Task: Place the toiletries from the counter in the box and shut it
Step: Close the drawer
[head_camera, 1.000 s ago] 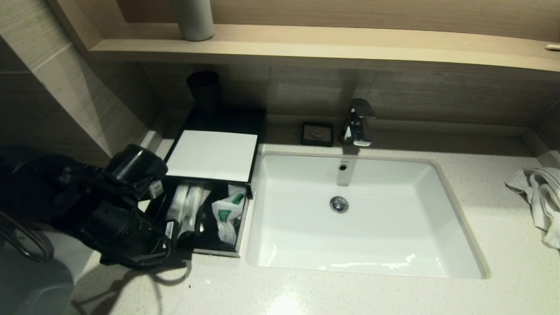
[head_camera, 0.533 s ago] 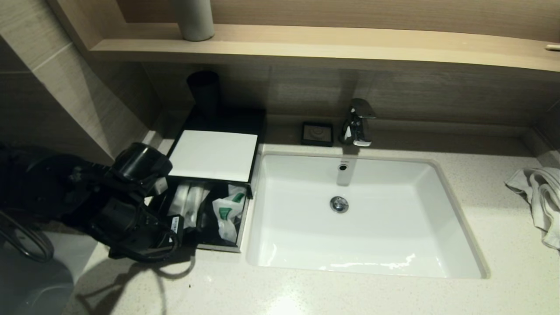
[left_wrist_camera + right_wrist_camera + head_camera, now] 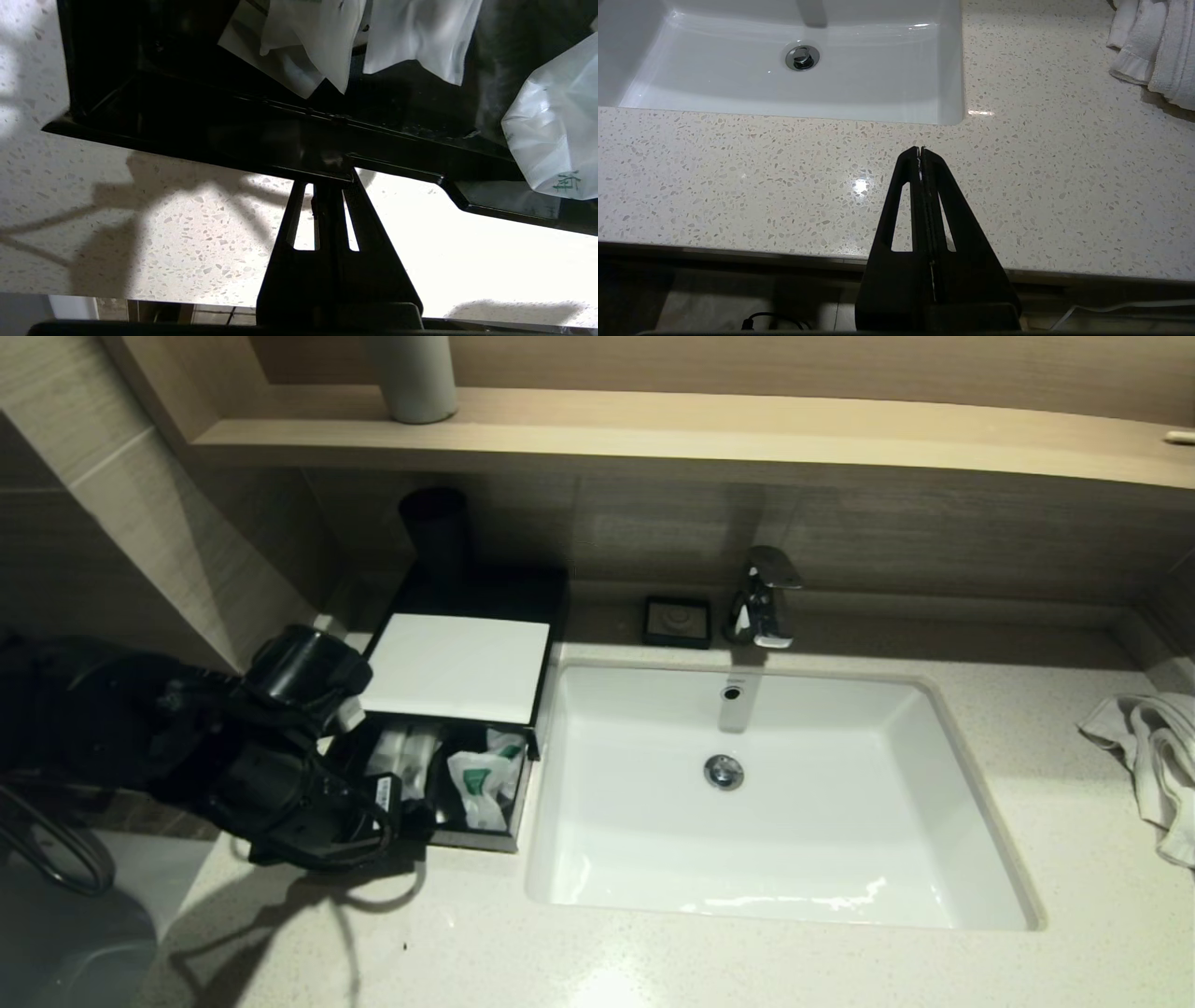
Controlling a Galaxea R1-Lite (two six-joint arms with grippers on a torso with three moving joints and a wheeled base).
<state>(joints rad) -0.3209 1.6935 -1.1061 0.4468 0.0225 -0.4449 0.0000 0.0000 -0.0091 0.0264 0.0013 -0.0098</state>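
Note:
The black box (image 3: 523,588) with a white top panel (image 3: 455,667) stands left of the sink. Its black drawer (image 3: 471,843) is pulled out toward me and holds several white toiletry sachets (image 3: 481,784), one with green print. My left gripper (image 3: 411,812) is shut, with its tips against the outside of the drawer's front wall. In the left wrist view the left gripper (image 3: 327,175) touches that wall (image 3: 233,144), with the sachets (image 3: 546,130) beyond it. My right gripper (image 3: 920,149) is shut and empty above the counter's front edge, out of the head view.
A white sink (image 3: 971,821) with a chrome faucet (image 3: 766,597) fills the middle. A black soap dish (image 3: 677,621) sits behind it. A white towel (image 3: 1153,756) lies at the far right. A black cup (image 3: 435,527) stands behind the box, below a wooden shelf (image 3: 747,434).
My left gripper has moved away from me against the drawer front. The drawer has slid partway into the box, so less of its contents shows.

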